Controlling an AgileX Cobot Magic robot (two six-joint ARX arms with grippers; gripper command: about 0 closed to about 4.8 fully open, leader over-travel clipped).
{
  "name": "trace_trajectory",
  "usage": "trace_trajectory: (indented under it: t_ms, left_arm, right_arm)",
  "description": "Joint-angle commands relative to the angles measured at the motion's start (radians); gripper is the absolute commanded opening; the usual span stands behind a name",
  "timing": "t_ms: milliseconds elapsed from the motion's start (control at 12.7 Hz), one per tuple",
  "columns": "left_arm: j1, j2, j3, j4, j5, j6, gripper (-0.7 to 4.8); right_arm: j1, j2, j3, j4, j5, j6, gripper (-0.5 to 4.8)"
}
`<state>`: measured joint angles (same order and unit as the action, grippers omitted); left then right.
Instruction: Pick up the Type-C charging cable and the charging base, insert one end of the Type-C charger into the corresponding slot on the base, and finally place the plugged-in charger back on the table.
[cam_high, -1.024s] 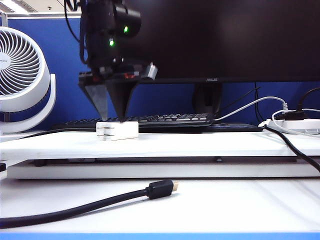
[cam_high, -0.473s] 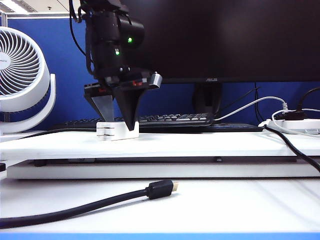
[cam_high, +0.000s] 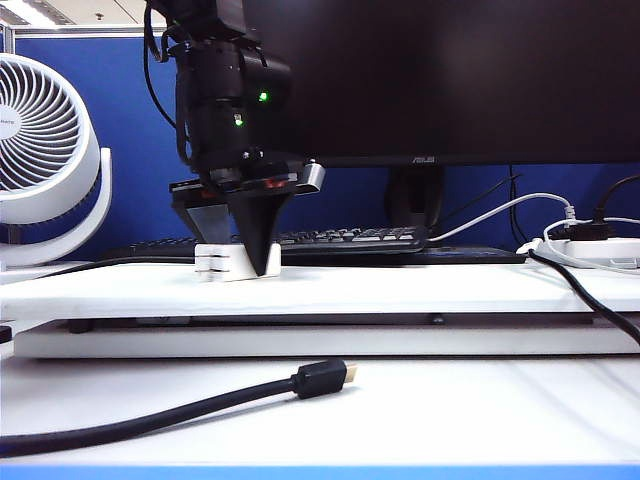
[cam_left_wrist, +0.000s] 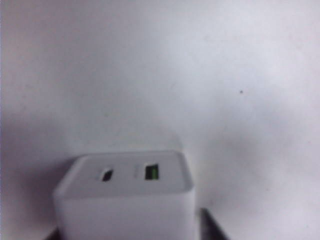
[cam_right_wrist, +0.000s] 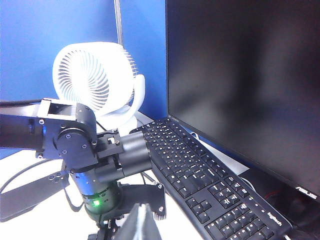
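White charging base (cam_high: 232, 262) partly hidden between left gripper (cam_high: 243, 262) fingers (cam_high: 262, 250).

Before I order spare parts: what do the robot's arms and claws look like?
The left arm is glossy black, built of rounded cylindrical joints, with green indicator lights and black cables along it. A red strip and a silver fitting sit at its wrist. The left claw has two flat black fingers tapering to points. Of the right claw, only dark, blurred closed fingertips show, in the right wrist view.
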<state>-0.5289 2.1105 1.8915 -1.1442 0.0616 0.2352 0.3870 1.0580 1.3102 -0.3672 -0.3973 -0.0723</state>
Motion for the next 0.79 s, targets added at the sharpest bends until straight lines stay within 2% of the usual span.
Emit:
trace_trajectory:
  t_ms: [79, 236, 473, 552, 709, 788]
  left_arm:
    - [-0.001, -0.002, 0.003, 0.005, 0.042, 0.000, 0.15]
    - [-0.001, -0.031, 0.003, 0.014, 0.145, 0.000, -0.06]
    - [-0.001, -0.143, 0.003, 0.143, 0.438, 0.000, -0.06]
    - [-0.001, -0.169, 0.003, 0.186, 0.497, 0.000, -0.06]
    - [-0.001, -0.276, 0.003, 0.383, 0.706, 0.000, -0.06]
    - [-0.001, -0.322, 0.003, 0.475, 0.753, -0.001, -0.06]
  right_arm:
    - [0.002, -0.003, 0.003, 0.011, -0.005, 0.001, -0.05]
    - [0.002, -0.003, 0.004, 0.011, -0.001, 0.001, -0.05]
    - [0.001, -0.003, 0.004, 0.023, 0.041, 0.001, -0.05]
    - [0.001, -0.004, 0.004, 0.031, 0.064, 0.001, -0.05]
    - [-0.001, -0.011, 0.005, 0.061, 0.111, 0.001, -0.05]
    - [-0.002, -0.017, 0.005, 0.082, 0.111, 0.001, -0.05]
